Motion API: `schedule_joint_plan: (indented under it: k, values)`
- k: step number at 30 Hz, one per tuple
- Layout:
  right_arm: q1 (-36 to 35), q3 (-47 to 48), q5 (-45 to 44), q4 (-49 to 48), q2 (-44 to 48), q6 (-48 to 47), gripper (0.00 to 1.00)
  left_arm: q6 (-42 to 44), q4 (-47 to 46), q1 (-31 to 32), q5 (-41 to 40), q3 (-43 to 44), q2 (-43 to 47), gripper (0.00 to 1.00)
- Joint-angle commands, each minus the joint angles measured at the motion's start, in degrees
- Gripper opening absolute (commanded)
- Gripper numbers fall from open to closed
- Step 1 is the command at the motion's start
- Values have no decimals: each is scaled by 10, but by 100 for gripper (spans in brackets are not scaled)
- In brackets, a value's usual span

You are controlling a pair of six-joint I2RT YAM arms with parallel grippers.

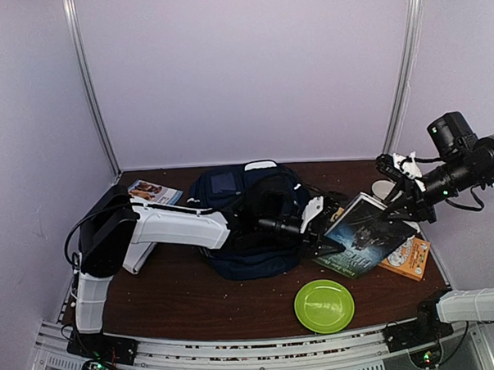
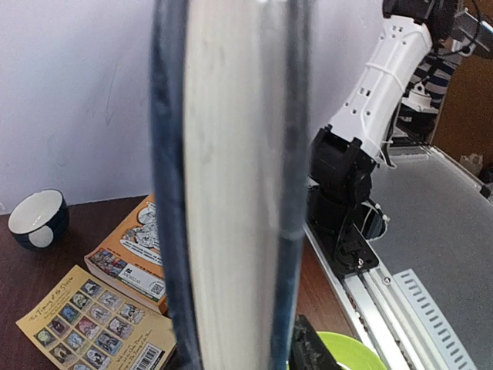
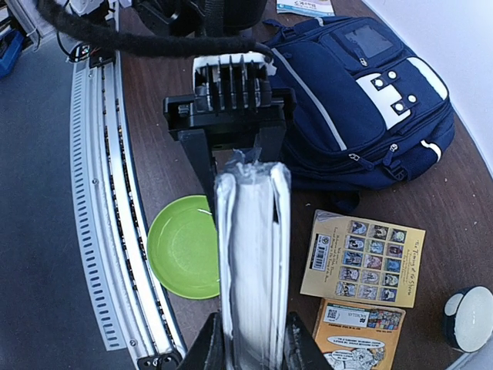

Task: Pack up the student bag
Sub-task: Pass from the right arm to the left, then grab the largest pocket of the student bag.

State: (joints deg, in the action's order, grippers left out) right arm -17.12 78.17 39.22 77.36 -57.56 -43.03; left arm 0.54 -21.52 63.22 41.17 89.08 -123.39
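Top cam: the student bag [image 1: 218, 190] lay flat at the back middle of the table [image 1: 194, 298], with the left arm stretched over it. A dark-covered book [image 1: 365, 233] hung tilted over the right side, above an orange paperback [image 1: 408, 261], and a green plate [image 1: 324, 306] sat nearer the arms. The right claw [image 1: 396, 207] pinched the book's upper corner, and the left claw [image 1: 317, 246] sat at its lower corner.

Left wrist cam: the book's page edge ran in a wide band down the middle of the frame, so I couldn't tell if that claw was actually squeezing. A bowl [image 2: 35, 220] and a yellow booklet [image 2: 92, 324] lay beyond.

Right wrist cam: the right claw's fingers were clamped on both covers, the left claw's straddled the far end, and the bag lay past it on the right.
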Motion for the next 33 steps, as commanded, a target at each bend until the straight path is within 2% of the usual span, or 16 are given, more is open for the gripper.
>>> schedule_joint_plan:
  k: [1, 5, 6, 7, 9, 12, 13, 16, 19, 21, 24, 25, 29, 33]
  values:
    - [0, 18, 18, -58, 9, 13, 0, -13, -16, 1, 57, -25, 37, 27]
    - [-2, 11, 41, -65, 4, 22, 0, -32, -19, 0, 63, -36, 49, 16]
    - [-2, 14, 46, -66, 4, 23, 3, -38, -18, -1, 66, -37, 52, 12]
    - [-2, 17, 51, -62, 6, 20, 13, -48, -18, -3, 70, -37, 55, 8]
    - [-2, 27, 54, -64, 12, 26, 49, -70, -14, -7, 73, -40, 65, 5]
    - [0, 27, 45, -122, 36, 70, 95, -132, -18, -20, 56, -63, 96, 1]
    - [0, 23, 41, -140, 43, 87, 99, -149, -15, -23, 50, -72, 110, 0]
    - [3, 34, 38, -166, 22, 116, 100, -192, 45, -44, 13, -94, 157, 0]
    - [3, 34, 52, -165, -10, 94, 100, -210, 183, -66, -36, -104, 206, 0]
    - [3, 21, 43, -194, -27, 89, 98, -216, 227, -78, -62, -132, 248, 0]
    - [-10, 14, -6, -236, -73, 96, 74, -234, 244, -96, -106, -200, 330, 0]
    - [-16, 20, -25, -245, -90, 102, 70, -240, 249, -102, -117, -221, 357, 0]
    - [-41, 34, -72, -265, -147, 113, 63, -266, 319, -130, -186, -272, 444, 0]
    - [-94, -4, -112, -316, -182, 110, 58, -295, 407, -152, -297, -310, 541, 0]
